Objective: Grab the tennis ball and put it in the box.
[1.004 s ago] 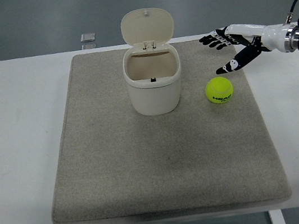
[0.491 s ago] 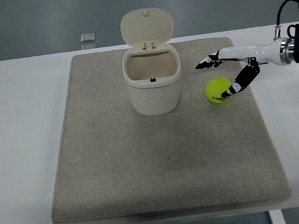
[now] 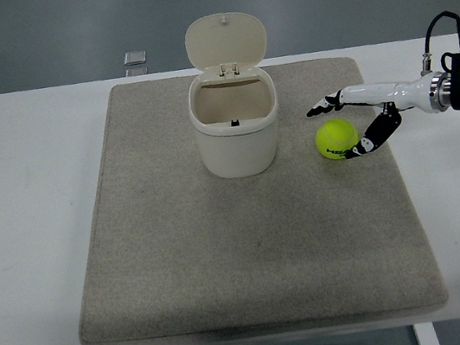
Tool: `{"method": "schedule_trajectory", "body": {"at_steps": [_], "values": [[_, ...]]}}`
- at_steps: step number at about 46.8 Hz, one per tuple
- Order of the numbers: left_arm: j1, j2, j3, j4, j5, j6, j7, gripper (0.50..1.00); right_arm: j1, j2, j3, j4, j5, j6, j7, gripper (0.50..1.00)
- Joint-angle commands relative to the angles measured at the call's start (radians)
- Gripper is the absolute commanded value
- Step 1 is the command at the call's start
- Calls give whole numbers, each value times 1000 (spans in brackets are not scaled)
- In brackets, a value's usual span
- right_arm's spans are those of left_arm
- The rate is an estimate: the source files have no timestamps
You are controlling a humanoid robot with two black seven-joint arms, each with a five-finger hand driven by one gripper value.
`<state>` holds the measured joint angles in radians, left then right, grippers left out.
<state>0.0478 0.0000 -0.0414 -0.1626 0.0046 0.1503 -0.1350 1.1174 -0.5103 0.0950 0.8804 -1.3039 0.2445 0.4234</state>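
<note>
Yellow tennis ball (image 3: 337,138) between spread fingers (image 3: 322,109) of right hand (image 3: 353,122) (contact unclear); left arm unseen.

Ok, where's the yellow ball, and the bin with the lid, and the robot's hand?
tennis ball (image 3: 337,138), head view, middle of its yellow surface.
box (image 3: 240,143), head view, its front wall.
right hand (image 3: 359,113), head view, middle of the hand.
</note>
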Motion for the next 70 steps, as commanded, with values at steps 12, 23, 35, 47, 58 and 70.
{"method": "schedule_trajectory", "body": {"at_steps": [12,23,35,47,58,70], "values": [[0,0,0,0,0,2,0,996,-2,3,-4,0,-28,-1,0,807],[1,0,0,0,0,0,0,996,-2,3,-6,0,-31,-10,0,723],[1,0,0,0,0,0,0,996,-1,1,-6,0,-46,-8,0,615],[0,0,0,0,1,0,0,996,41,-16,9,6,-29,32,34,517],[0,0,0,0,0,0,0,996,81,-66,15,22,14,87,147,500],[0,0,0,0,0,0,0,996,146,-91,18,55,101,113,187,500]]}}
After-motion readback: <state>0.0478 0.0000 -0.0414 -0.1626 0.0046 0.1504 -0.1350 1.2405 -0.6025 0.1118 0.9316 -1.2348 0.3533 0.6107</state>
